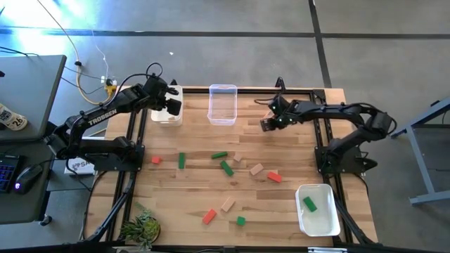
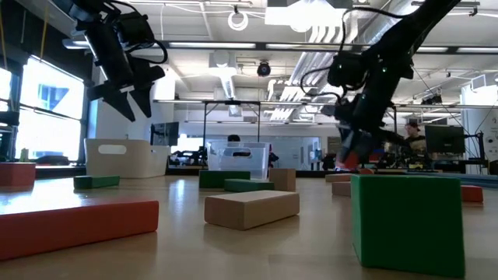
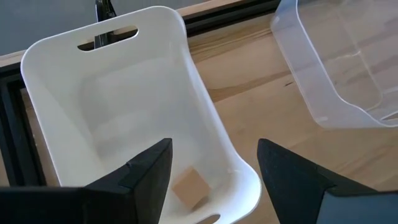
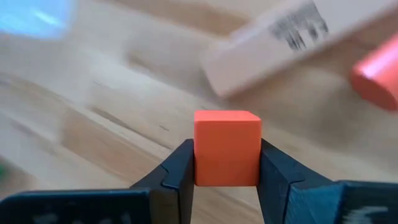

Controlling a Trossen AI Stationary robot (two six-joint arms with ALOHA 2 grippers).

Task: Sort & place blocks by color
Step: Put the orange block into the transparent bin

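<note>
Several green, red-orange and plain wood blocks lie scattered on the middle of the table, among them a green bar (image 1: 181,160), a wood piece (image 1: 256,169) and a red-orange bar (image 1: 209,216). My left gripper (image 1: 171,105) hangs open above the white tub (image 1: 163,116) at the far left. A plain wood cube (image 3: 189,186) rests on that tub's floor. My right gripper (image 1: 269,123) is raised above the table to the right of the clear tub (image 1: 222,104), shut on a red-orange cube (image 4: 227,146). A green block (image 1: 309,204) lies in the near-right white tub (image 1: 318,223). My right gripper pinches the red-orange cube by two opposite side faces (image 4: 200,155), one finger (image 4: 177,174) on each side. The cube's end sticks out past the fingertips. It is lifted clear of the table.
A small potted plant (image 1: 140,228) stands at the near left corner. Dark frame rails (image 1: 320,133) run along the table's left and right sides. Bare tabletop shows between the clear tub and the scattered blocks. People and desks are in the room behind the table.
</note>
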